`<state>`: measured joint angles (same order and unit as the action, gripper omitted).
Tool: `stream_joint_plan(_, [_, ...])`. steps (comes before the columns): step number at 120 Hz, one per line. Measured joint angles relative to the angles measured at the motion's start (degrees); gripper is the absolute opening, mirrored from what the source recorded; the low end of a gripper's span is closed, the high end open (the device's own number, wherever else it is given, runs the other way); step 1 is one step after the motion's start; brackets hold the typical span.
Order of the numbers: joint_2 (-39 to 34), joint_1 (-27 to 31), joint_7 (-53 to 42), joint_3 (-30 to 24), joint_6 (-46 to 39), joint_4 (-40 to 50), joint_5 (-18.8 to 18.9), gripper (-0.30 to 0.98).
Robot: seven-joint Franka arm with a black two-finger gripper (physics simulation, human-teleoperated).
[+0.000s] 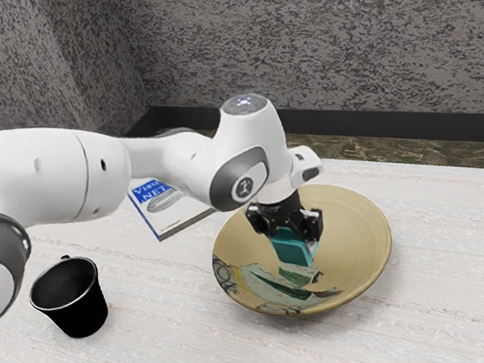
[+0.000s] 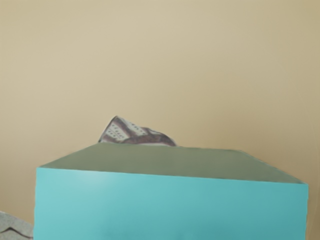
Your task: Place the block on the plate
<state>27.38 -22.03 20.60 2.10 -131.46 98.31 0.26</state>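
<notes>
The block (image 1: 292,250) is over the inside of the plate (image 1: 363,245), with the pincer (image 1: 292,231) clamped on it from two sides. Its upper part is hidden among the dark fingers in the exterior view, and I cannot tell whether its lower end touches the plate or hangs just above it. In the wrist view the turquoise face runs off the lower edge, so its full extent is cut off; the block also covers part of the plate's painted pattern, leaving a small patterned patch in sight beyond it. A grey, dark-lined scrap at that view's corner is too little to name.

The arm (image 1: 48,175) comes in from the exterior view's left, its nearest joint cut off by the picture's edge and its base out of sight. From there it reaches across above the tabletop (image 1: 184,338), then bends at the wrist so that the hand points down over the plate. The block looks slightly tilted in its hold.

The arm covers part of the book (image 1: 169,213), including some of its cover lettering. The black cup (image 1: 78,309) stands upright, well apart from the plate; its dark inside is hard to read.
</notes>
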Motion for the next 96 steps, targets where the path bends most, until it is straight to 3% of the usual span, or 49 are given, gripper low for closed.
stream_joint_plan(21, [0.41, 0.15, -0.01, 0.18, -0.52, -0.47, -0.67, 0.53])
stream_joint_plan(31, [-3.69, 0.73, -0.11, 0.33, 0.87, -0.06, -0.71, 0.58])
stream_joint_plan(56, [-15.71, 5.72, -3.62, -0.28, 14.67, -0.32, -0.2, 0.65])
stream_joint_plan(82, [-16.28, 10.44, -11.47, -0.36, 28.71, -12.49, -0.38, 0.67])
stream_joint_plan(96, [-17.43, 13.87, -15.37, -1.85, 33.79, -14.52, -0.51, 0.68])
